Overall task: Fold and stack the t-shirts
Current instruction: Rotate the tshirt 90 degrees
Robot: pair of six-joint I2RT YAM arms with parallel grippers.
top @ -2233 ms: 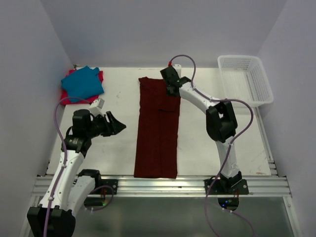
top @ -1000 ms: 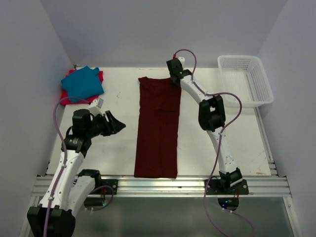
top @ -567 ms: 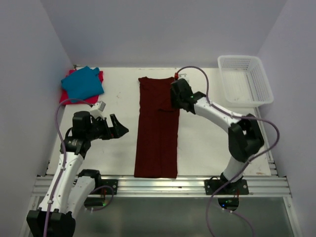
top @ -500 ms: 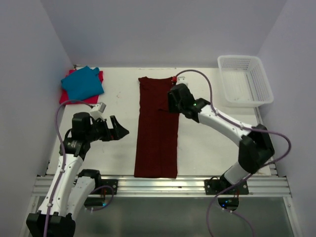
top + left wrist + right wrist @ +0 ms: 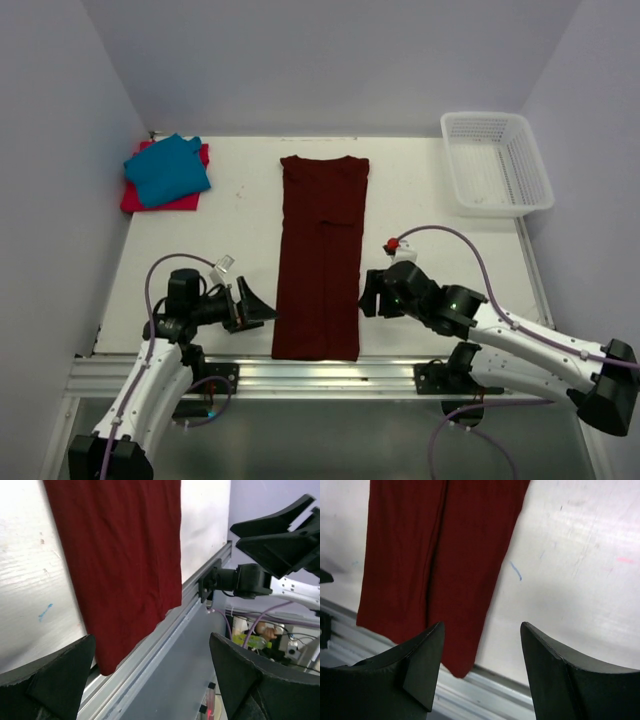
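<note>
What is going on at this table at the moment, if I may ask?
Two robot arms are folding t-shirts. A maroon t-shirt lies flat mid-table, folded lengthwise into a long strip. The left pincer and the right pincer sit on either side of its near end, both open and holding nothing. In the far left corner, a folded teal shirt lies on top of a red-pink one.

You have bare table to pass along either side of the maroon shirt lying lengthwise down the middle, the left gripper and right gripper flanking its near end, the teal shirt atop the red-pink shirt blocking the far-left corner and the basket the far-right.
</note>
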